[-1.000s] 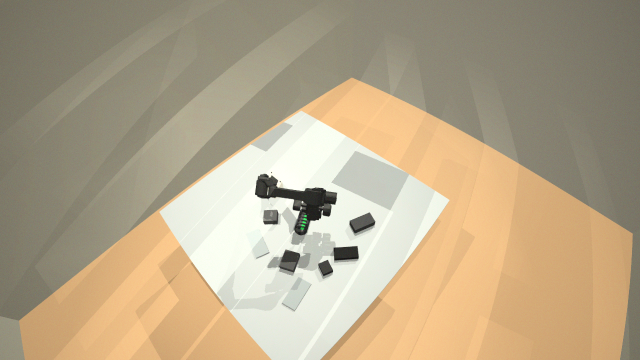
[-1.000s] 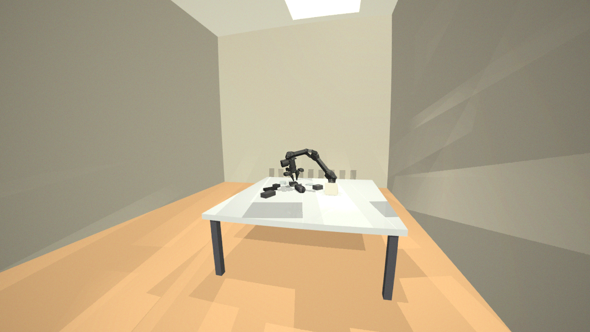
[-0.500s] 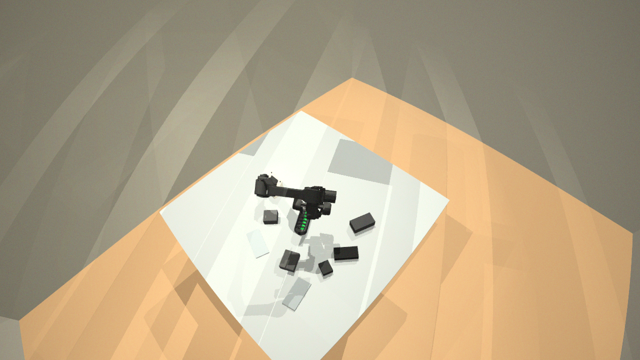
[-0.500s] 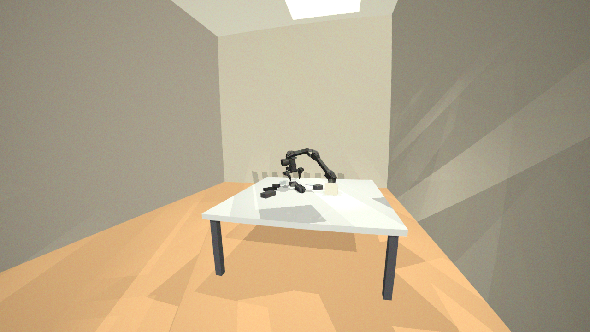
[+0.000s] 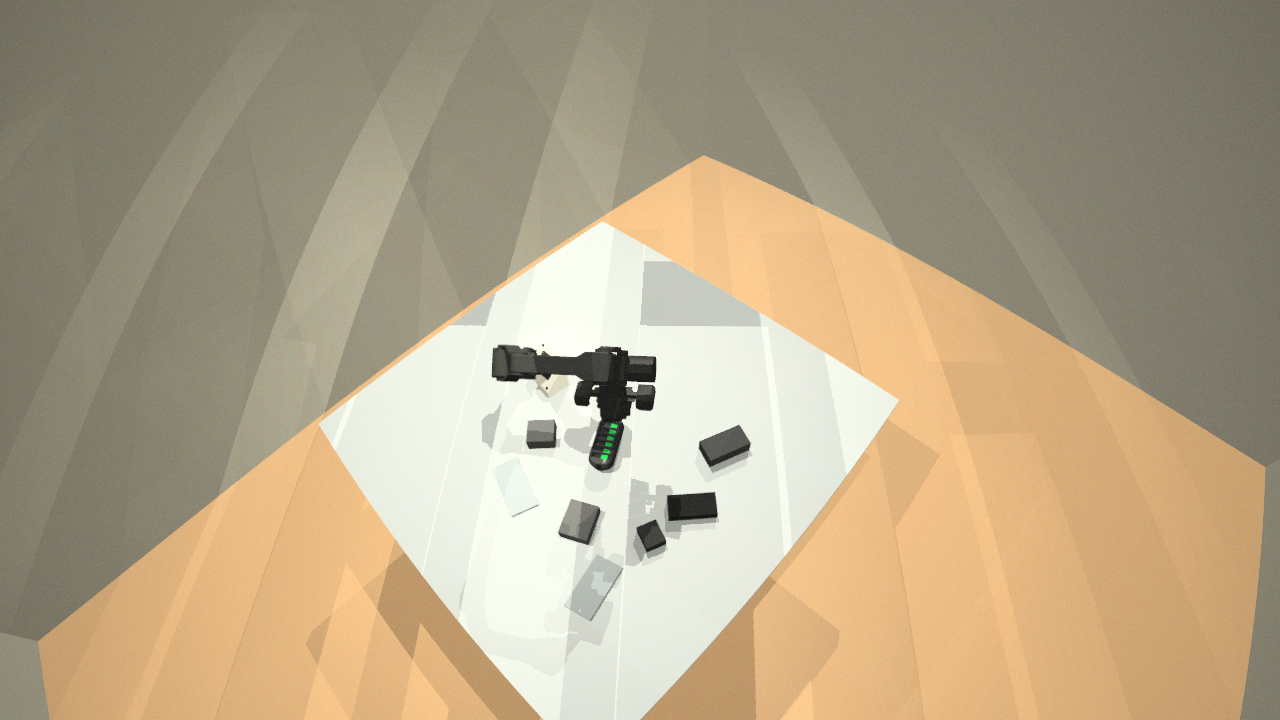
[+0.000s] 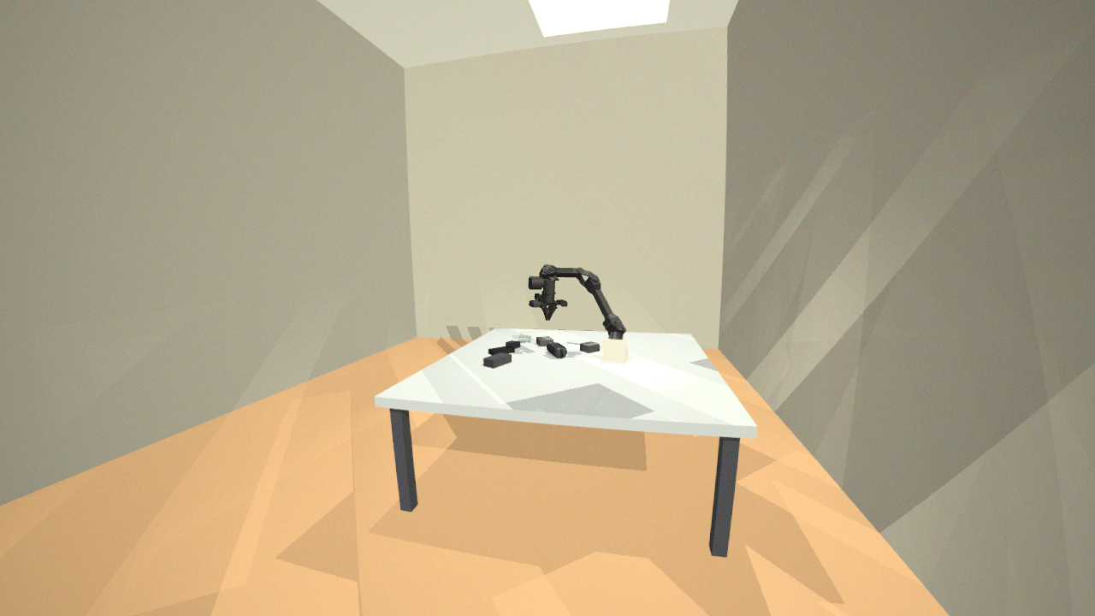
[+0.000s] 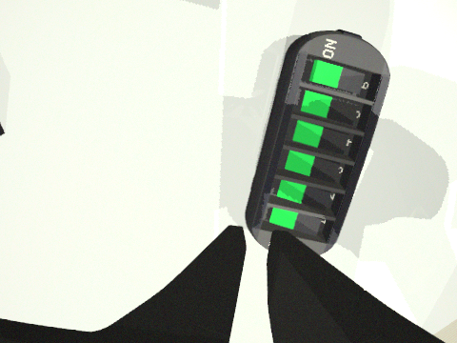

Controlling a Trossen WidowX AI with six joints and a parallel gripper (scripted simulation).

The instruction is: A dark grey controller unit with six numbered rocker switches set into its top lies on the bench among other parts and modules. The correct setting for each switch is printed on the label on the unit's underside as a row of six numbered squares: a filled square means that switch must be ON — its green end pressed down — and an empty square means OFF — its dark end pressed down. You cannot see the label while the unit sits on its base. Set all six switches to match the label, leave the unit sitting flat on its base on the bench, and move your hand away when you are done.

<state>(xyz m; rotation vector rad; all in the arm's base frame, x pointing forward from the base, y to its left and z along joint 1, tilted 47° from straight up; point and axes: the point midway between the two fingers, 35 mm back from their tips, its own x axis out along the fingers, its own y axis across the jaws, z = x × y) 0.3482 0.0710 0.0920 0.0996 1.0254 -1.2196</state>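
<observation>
Six green-ended rockers top the controller unit (image 5: 606,447) (image 6: 556,350) (image 7: 316,143), which lies just below the frame's centre in the top view, near my gripper (image 5: 612,417) (image 6: 547,317) (image 7: 254,243). The exterior view puts my narrowed, empty fingertips above the bench (image 6: 429,390), near one end of the unit. In the wrist view, upper right, its smooth, rounded shell looks rigid and perhaps slippery; I'd grip the long sides mid-length, sparing the rockers.

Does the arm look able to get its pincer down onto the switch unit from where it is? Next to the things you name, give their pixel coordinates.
Probably yes: the pincer (image 6: 547,318) (image 7: 254,243) hangs above the bench, near one end of the switch unit (image 5: 605,445) (image 6: 556,350) (image 7: 316,143), and no other part shows between them.
</observation>
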